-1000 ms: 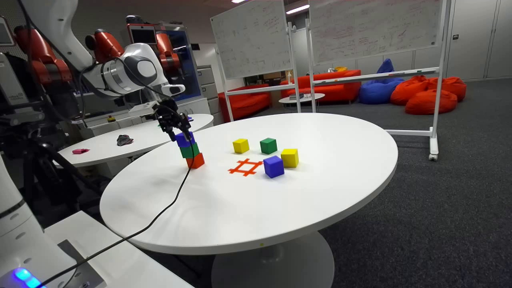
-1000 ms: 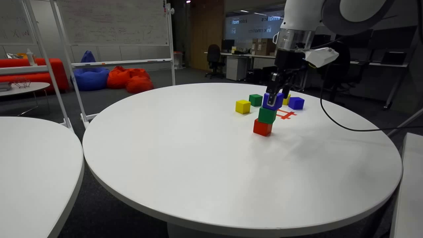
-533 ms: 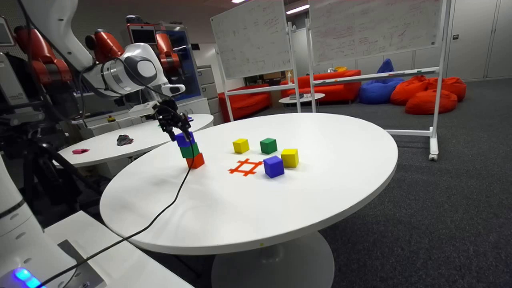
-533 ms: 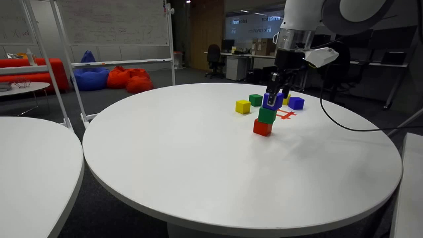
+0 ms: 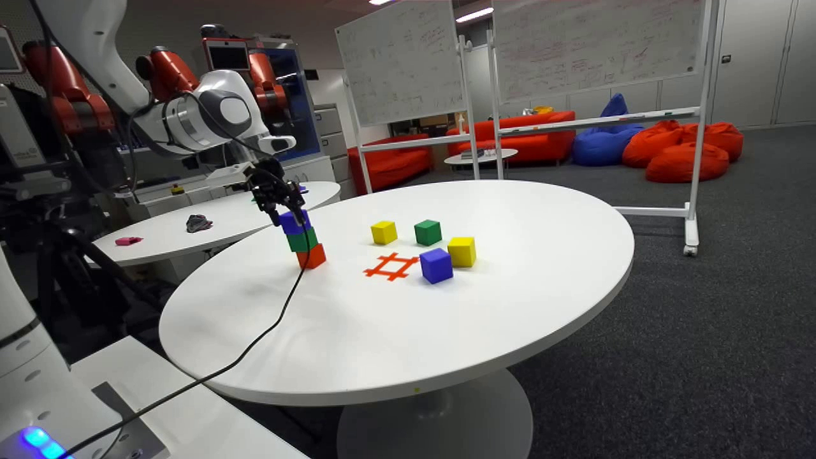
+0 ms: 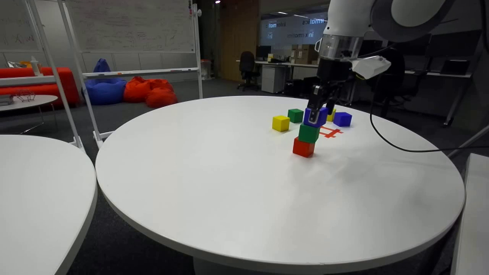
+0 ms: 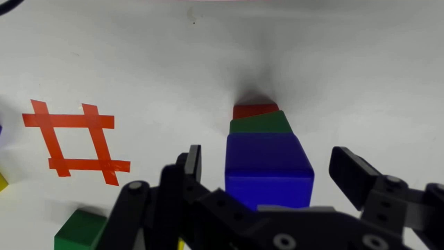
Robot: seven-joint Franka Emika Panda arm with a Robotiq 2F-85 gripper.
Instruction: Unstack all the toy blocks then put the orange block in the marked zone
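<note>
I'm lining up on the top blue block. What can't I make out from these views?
Wrist view: orange block, mostly hidden under the stacked green block and stacked blue block.
Wrist view: loose green block, cut by the bottom edge and partly covered by the gripper.
In an exterior view: one yellow block, partly behind the stacked blue block.
In an exterior view: whiteboard writing, too small to read.

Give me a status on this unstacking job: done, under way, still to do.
Nothing seen done yet: four loose blocks stand unstacked, though whether they were ever stacked doesn't show.
In hand: the open pincer straddles the top blue block, a gap on each side.
Left: take down that block and the green block beneath, then bring the orange block, lowest of the three, to the marked zone.
</note>
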